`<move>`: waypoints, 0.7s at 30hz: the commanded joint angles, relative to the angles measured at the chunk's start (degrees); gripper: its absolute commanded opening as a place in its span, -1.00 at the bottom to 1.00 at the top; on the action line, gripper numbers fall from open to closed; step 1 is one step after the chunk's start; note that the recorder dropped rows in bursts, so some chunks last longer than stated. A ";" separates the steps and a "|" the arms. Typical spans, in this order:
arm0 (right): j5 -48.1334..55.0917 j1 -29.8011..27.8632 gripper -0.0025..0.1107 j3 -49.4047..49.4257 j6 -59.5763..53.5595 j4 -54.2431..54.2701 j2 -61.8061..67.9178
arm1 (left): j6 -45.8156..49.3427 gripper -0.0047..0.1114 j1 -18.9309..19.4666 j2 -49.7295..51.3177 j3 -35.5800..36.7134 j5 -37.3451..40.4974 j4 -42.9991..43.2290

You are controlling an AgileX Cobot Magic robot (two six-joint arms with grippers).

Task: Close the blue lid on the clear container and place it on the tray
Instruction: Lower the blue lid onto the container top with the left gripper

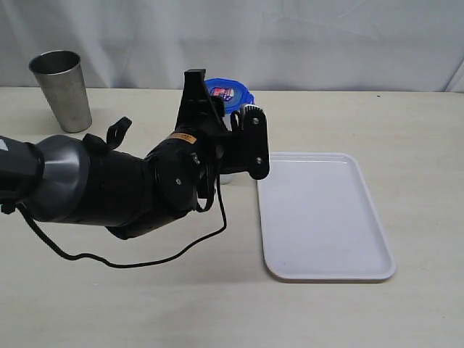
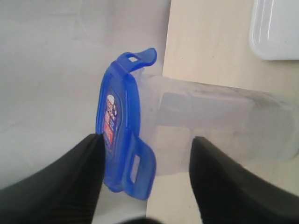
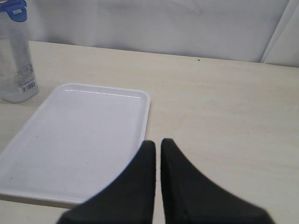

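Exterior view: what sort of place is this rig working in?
Probably a lab test bench: a pale tabletop, a plain white curtain behind it, and only staged props, a steel cup, white tray and clear container.

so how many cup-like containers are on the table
2. A grey steel cup at the exterior view's top left; a tall clear plastic container with a blue lid by the white rectangular tray's far left corner. The black arm could hide more.
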 commanded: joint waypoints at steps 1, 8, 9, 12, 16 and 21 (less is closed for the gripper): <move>-0.59 -0.21 -0.88 0.14 -0.08 0.11 -0.26 | -0.49 0.04 -0.06 -0.04 0.17 -3.12 -1.51; -0.59 -0.21 -0.88 0.14 -0.08 0.11 -0.26 | -0.49 0.04 -0.16 -0.04 0.17 -3.88 -6.95; -0.59 -0.21 -0.88 0.14 -0.08 0.11 -0.26 | -0.49 0.04 -0.16 -0.04 0.17 -3.88 -7.63; -0.59 -0.21 -0.88 0.14 -0.08 0.11 -0.26 | -0.67 0.04 -0.16 -0.04 0.17 -3.88 -8.16; -0.59 -0.21 -0.88 0.14 -0.08 0.11 -0.26 | -2.50 0.04 -0.16 -1.04 0.17 -4.33 -9.17; -0.59 -0.21 -0.88 0.14 -0.08 0.11 -0.26 | -2.40 0.04 -0.16 -3.88 0.17 -4.03 -12.51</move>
